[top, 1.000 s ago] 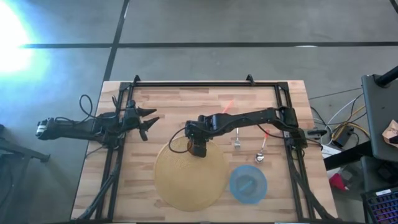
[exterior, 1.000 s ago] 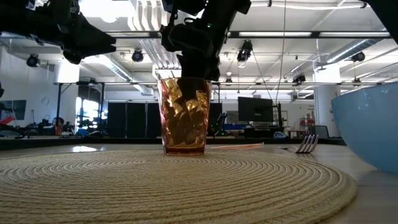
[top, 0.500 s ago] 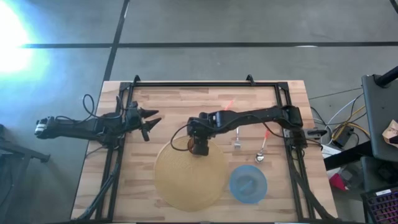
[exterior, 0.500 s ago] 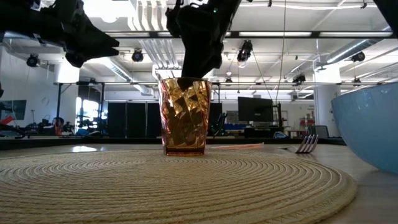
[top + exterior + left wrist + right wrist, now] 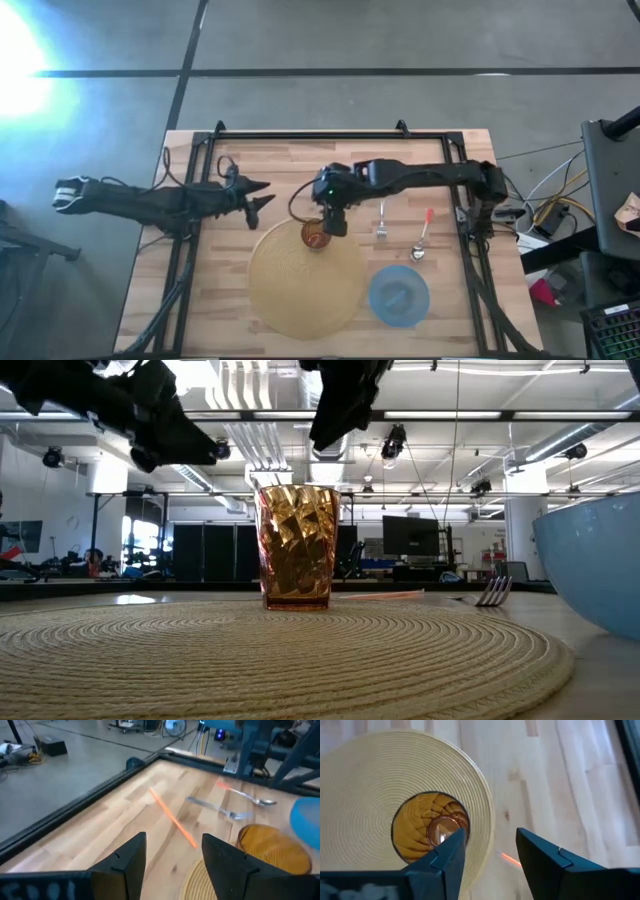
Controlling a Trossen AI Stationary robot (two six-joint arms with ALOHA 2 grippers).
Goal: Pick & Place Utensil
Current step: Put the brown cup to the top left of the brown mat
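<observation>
The main risk is to the cup, upright at the far edge of the mat. The right hand hangs just above and beside its rim, so a careless sideways swing toward the utensils could clip and tip it.

The utensils lie on the bare surface to the right of the mat: a fork, then a spoon with a red handle, near a blue bowl. An orange straw lies beyond the cup. All are thin and flat on the wood, so a shallow grasp may slip.

The right hand is open and empty, touching nothing. The left hand waits over the left of the surface, fingers apart, also empty.
</observation>
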